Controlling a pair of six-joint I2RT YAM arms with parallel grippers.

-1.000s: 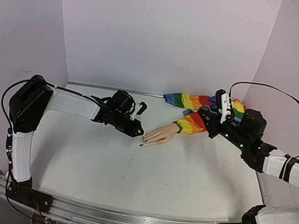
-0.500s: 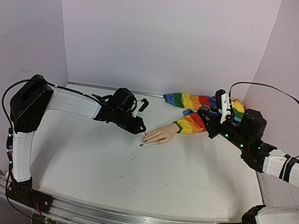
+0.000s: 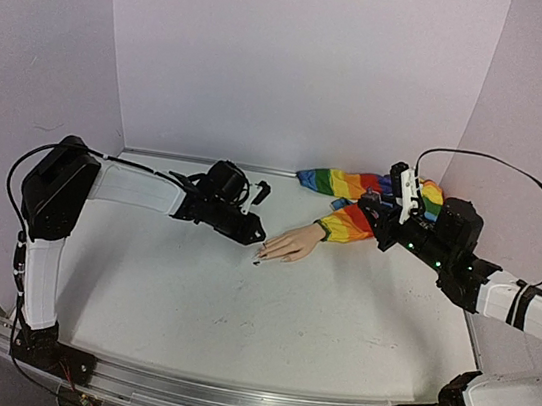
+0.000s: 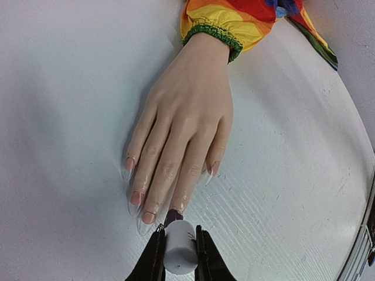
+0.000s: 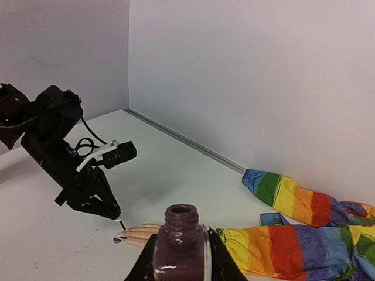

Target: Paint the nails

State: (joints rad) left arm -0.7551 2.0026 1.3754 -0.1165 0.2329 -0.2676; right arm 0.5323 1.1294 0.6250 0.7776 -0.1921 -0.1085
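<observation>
One slight nudge toward mannequin hand (image 4: pixel 186 126) since a second ago: left gripper (image 4: pixel 178 235), clenched on white brush cap (image 4: pixel 179 254), bristles at dark nail (image 4: pixel 172 216), hand flat on table (image 3: pixel 236 309); right gripper (image 5: pixel 180 260) clamped round polish bottle (image 5: pixel 179 237); remaining nails (image 4: pixel 149 218) seemingly unpainted.

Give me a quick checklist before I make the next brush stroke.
1. Left claw shut on the brush cap: ok.
2. Brush tip on the nail beside the thumb: ok.
3. Right claw holding the open polish bottle upright: ok.
4. Mannequin hand lying flat on the table: ok.
5. Other nails painted: not ok, they look bare.
6. Polish left on the brush: cannot tell.
</observation>
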